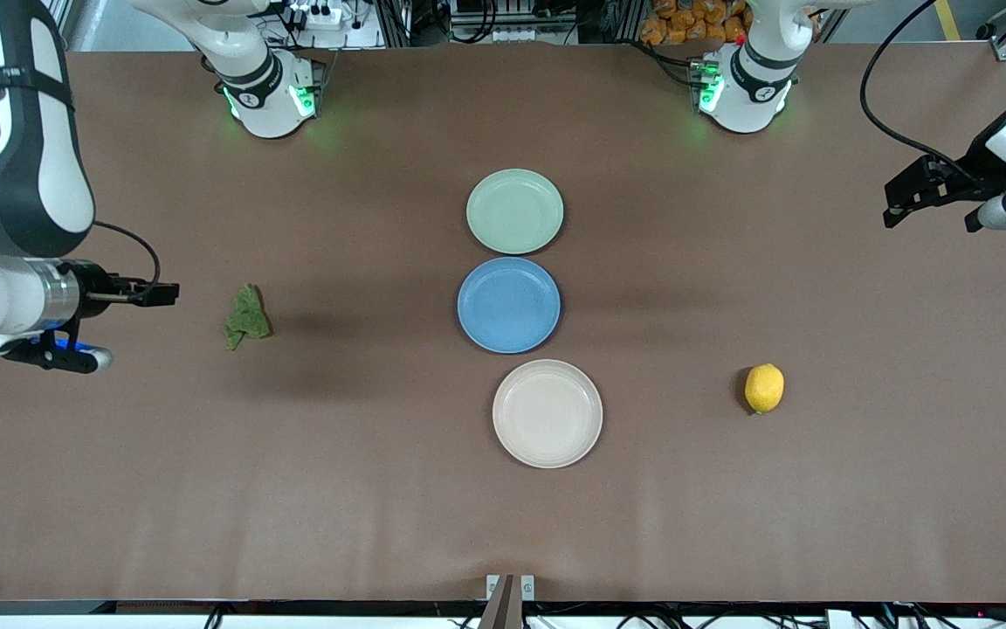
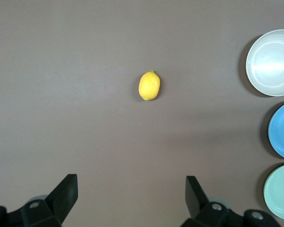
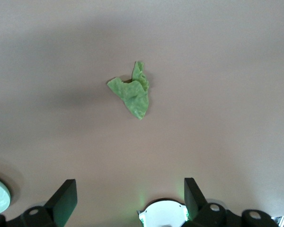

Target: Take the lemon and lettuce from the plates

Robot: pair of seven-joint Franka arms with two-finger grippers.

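Observation:
The yellow lemon [image 1: 764, 388] lies on the bare table toward the left arm's end, apart from the beige plate [image 1: 547, 412]. The green lettuce [image 1: 247, 317] lies on the bare table toward the right arm's end, apart from the plates. The mint plate [image 1: 514, 210] and the beige plate hold nothing. My left gripper [image 1: 892, 205] is open and empty, raised over the table's left-arm end; its wrist view shows the lemon [image 2: 149, 85] ahead of the gripper [image 2: 131, 182]. My right gripper [image 1: 167, 293] is open and empty, over the table beside the lettuce [image 3: 132, 92], as its wrist view [image 3: 130, 185] shows.
A blue plate [image 1: 508, 304], holding nothing, sits between the mint and beige plates in a row at mid-table. The arms' bases [image 1: 272, 96] [image 1: 743, 87] stand at the table's edge farthest from the front camera. The table is brown.

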